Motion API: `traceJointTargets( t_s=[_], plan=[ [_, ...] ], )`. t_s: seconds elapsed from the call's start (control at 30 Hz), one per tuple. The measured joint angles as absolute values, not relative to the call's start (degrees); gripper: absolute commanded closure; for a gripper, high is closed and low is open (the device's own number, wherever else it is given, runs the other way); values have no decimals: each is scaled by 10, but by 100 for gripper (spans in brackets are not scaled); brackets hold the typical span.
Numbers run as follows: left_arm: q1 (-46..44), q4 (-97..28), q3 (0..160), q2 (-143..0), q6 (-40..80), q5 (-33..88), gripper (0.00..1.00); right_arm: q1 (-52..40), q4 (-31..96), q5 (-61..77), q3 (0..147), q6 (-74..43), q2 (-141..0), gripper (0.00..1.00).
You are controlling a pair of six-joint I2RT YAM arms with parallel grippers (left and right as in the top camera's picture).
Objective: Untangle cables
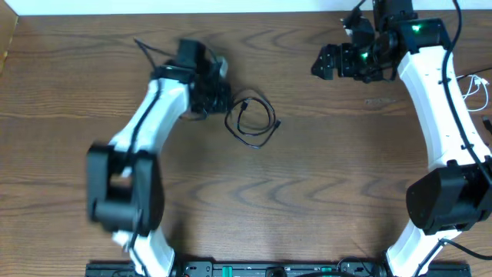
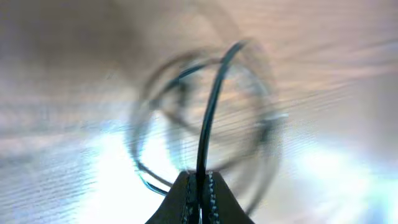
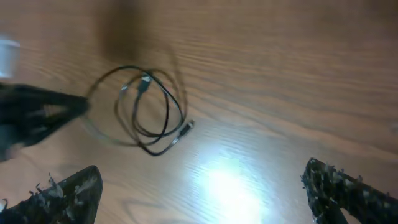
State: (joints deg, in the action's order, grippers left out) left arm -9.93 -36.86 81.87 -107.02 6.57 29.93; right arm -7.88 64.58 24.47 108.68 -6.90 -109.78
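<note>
brown wood-grain table (image 1: 307,192) under both arms. left gripper (image 2: 199,183) clenched on one strand of the thin black cable coil (image 1: 250,119), at the coil's left edge. right gripper (image 3: 200,168) spread wide, holding nothing, well up and right of the coil. what looks like a thin white cord (image 1: 478,83) lies far right of the coil. small end plug (image 3: 186,127) at the coil's lower right.

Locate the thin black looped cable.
Overhead, the thin black looped cable lies near the wooden table's centre, one strand pinched by the left gripper.
</note>
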Motion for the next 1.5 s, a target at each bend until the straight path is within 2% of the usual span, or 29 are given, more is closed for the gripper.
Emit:
traceJointTargets(
  t_s=[0.2,0.53,0.77,0.87,1.0,1.03,1.07,1.1,1.13,1.33,1.5],
  plan=[
    [-100,-355,830,-897,104,340,92,-85,605,302,1087,-69,-1098,1],
    [-100,-292,829,-827,148,346,93,-119,580,329,1077,-48,-1098,1],
    [-100,-289,829,-822,182,364,93,-143,522,398,1062,40,-1098,1],
    [-100,-288,829,-822,199,393,92,-159,500,420,1062,84,-1098,6],
    [-100,-288,829,-822,227,439,93,-184,472,429,1062,113,-1098,21],
    [-100,-288,829,-822,234,451,93,-189,463,431,1062,118,-1098,31],
    [-100,-288,829,-822,239,461,92,-193,451,433,1062,124,-1098,47],
    [-100,-288,829,-822,245,475,92,-196,444,435,1062,127,-1098,74],
    [-100,-288,829,-822,249,484,93,-199,438,435,1062,129,-1098,97],
    [-100,-288,829,-822,258,512,91,-194,400,437,1061,107,-1098,99],
    [-100,-288,829,-822,260,511,71,-151,370,414,1061,8,-1085,99]
  ],
)
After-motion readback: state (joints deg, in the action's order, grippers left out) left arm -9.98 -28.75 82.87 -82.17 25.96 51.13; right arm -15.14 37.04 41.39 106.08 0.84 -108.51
